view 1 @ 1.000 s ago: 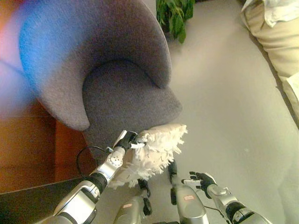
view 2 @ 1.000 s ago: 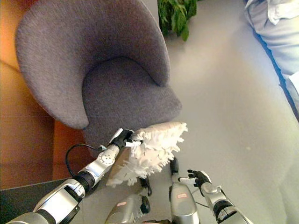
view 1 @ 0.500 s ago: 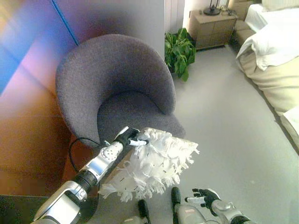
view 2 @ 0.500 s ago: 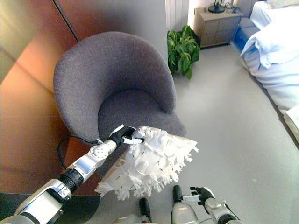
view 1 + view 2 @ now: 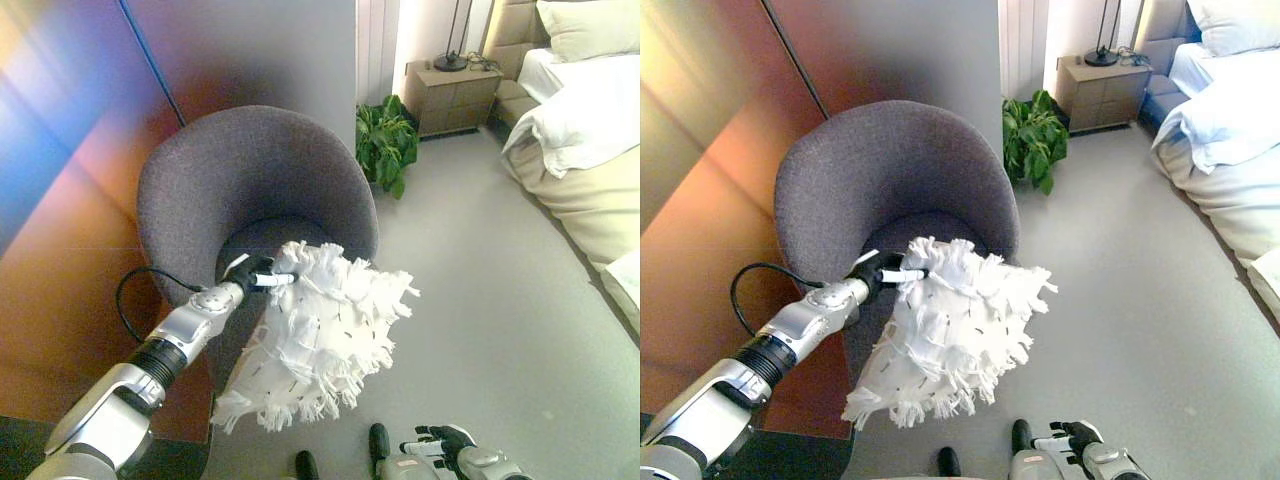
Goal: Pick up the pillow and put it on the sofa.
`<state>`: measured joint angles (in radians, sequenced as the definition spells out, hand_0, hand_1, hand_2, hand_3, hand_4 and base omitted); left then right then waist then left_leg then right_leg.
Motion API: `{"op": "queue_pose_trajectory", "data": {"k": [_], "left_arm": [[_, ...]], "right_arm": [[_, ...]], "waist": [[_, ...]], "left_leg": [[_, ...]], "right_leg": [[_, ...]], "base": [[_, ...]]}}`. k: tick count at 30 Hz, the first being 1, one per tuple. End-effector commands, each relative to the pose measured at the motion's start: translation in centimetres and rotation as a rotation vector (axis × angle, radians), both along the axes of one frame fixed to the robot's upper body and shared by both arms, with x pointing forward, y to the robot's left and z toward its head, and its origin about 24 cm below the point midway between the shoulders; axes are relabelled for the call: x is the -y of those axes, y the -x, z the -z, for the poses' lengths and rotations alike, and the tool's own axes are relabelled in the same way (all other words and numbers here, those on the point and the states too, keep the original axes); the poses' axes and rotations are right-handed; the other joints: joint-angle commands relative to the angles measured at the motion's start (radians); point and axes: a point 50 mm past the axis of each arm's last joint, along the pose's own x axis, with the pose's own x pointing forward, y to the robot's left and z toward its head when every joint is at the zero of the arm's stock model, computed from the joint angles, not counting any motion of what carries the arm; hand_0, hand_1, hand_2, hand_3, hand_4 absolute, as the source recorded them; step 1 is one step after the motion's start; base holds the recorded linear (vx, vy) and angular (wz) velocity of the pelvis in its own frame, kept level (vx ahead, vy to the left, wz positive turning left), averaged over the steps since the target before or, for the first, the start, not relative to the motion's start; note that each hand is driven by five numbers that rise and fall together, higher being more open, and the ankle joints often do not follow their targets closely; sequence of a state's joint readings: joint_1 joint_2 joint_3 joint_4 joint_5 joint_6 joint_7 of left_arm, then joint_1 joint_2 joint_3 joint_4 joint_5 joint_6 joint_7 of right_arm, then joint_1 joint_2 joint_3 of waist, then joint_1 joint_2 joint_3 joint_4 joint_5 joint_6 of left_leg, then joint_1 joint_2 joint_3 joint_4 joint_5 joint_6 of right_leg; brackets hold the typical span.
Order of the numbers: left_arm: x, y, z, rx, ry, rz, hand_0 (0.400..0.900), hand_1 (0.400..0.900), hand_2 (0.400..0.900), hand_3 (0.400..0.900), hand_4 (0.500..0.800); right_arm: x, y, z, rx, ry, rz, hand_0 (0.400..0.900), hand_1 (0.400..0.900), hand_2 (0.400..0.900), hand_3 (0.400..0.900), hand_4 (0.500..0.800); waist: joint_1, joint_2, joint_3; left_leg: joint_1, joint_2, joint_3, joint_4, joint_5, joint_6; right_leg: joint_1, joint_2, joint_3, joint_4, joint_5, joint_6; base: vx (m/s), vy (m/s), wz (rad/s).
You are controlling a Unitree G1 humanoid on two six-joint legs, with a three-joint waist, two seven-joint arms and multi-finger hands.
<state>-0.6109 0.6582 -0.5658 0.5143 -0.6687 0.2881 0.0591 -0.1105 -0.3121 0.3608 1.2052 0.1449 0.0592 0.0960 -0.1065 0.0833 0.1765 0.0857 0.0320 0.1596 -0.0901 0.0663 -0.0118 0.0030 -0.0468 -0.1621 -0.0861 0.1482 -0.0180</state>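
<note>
A white shaggy pillow (image 5: 325, 340) hangs in the air in front of a grey round armchair (image 5: 230, 190), which serves as the sofa. My left hand (image 5: 252, 275) is shut on the pillow's top left corner and holds it up over the front of the seat. The pillow hides most of the seat (image 5: 930, 228). My right hand (image 5: 445, 440) shows at the bottom edge, low and away from the pillow, fingers relaxed and holding nothing.
A wooden wall (image 5: 60, 250) stands to the left of the chair. A potted plant (image 5: 385, 145) and a nightstand (image 5: 450, 95) stand behind it. A bed with white bedding (image 5: 580, 120) fills the right side. Grey floor (image 5: 480, 300) lies between.
My left hand has lifted the pillow higher, up to the level of the seat. The camera has tilted up, so the chair sits lower in view and the room behind shows.
</note>
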Motion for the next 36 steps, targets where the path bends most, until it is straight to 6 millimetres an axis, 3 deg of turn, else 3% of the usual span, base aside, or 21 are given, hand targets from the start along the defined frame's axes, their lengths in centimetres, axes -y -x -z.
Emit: {"op": "queue_pose_trajectory", "data": {"k": [1,6,10,21,22,23,36], "left_arm": [[-6.6,-4.0,-16.9,0.542,0.132,-0.315,0.4,0.4,0.4,0.4,0.5],[-11.5,-2.8,-19.2,0.549,0.028,-0.464,0.4,0.4,0.4,0.4,0.5],[-14.0,-1.8,-20.9,0.554,0.018,-0.544,0.4,0.4,0.4,0.4,0.5],[-14.8,-1.9,-20.0,0.474,0.039,-0.591,0.412,0.412,0.412,0.412,0.507],[-14.7,-1.9,-20.0,0.468,0.034,-0.605,0.812,0.812,0.812,0.812,0.747],[-14.7,-2.0,-20.0,0.471,0.034,-0.614,0.9,0.9,0.9,0.9,0.8],[-14.9,-2.0,-20.5,0.477,-0.015,-0.633,0.9,0.9,0.9,0.9,0.8]], "right_arm": [[1.7,4.4,0.8,-0.13,0.043,0.022,0.9,0.9,0.9,0.9,0.8],[2.2,5.3,0.9,-0.143,0.047,0.058,0.9,0.9,0.9,0.9,0.8],[2.3,5.9,0.9,-0.156,0.046,0.063,0.9,0.9,0.9,0.9,0.8],[2.3,6.2,0.9,-0.14,0.054,0.04,0.9,0.9,0.9,0.9,0.8],[2.5,6.1,0.9,-0.134,0.06,0.039,0.9,0.9,0.9,0.9,0.8],[2.6,6.0,0.8,-0.13,0.063,0.037,0.9,0.9,0.9,0.9,0.8],[3.0,5.7,0.6,-0.122,0.063,0.04,0.9,0.9,0.9,0.9,0.8]], "waist": [[0.033,-0.004,-0.136],[0.04,0.004,-0.148],[0.039,0.008,-0.153],[0.019,0.019,-0.143],[0.015,0.02,-0.138],[0.013,0.02,-0.134],[0.005,0.027,-0.116]], "left_leg": [[0.0,-0.018,-0.053,0.065,-0.088,-0.027],[0.0,-0.02,-0.056,0.055,-0.082,-0.025],[-0.002,-0.022,-0.051,0.047,-0.08,-0.026],[-0.006,-0.033,-0.042,0.023,-0.075,-0.02],[-0.01,-0.035,-0.04,0.021,-0.074,-0.019],[-0.013,-0.036,-0.039,0.02,-0.073,-0.019],[-0.024,-0.041,-0.023,0.016,-0.071,-0.022]], "right_leg": [[0.071,-0.06,0.015,0.085,-0.17,0.115],[0.076,-0.056,0.006,0.08,-0.17,0.117],[0.075,-0.054,0.005,0.073,-0.168,0.12],[0.056,-0.057,0.02,0.08,-0.17,0.128],[0.051,-0.057,0.022,0.081,-0.168,0.129],[0.046,-0.058,0.024,0.08,-0.167,0.13],[0.031,-0.071,0.022,0.083,-0.164,0.136]], "base": [[0.03,0.0,0.08],[0.05,0.002,0.07],[0.04,0.007,0.05],[0.05,0.025,0.02],[-0.01,0.035,0.0],[0.0,0.0,0.0],[-0.03,0.011,0.01]]}}
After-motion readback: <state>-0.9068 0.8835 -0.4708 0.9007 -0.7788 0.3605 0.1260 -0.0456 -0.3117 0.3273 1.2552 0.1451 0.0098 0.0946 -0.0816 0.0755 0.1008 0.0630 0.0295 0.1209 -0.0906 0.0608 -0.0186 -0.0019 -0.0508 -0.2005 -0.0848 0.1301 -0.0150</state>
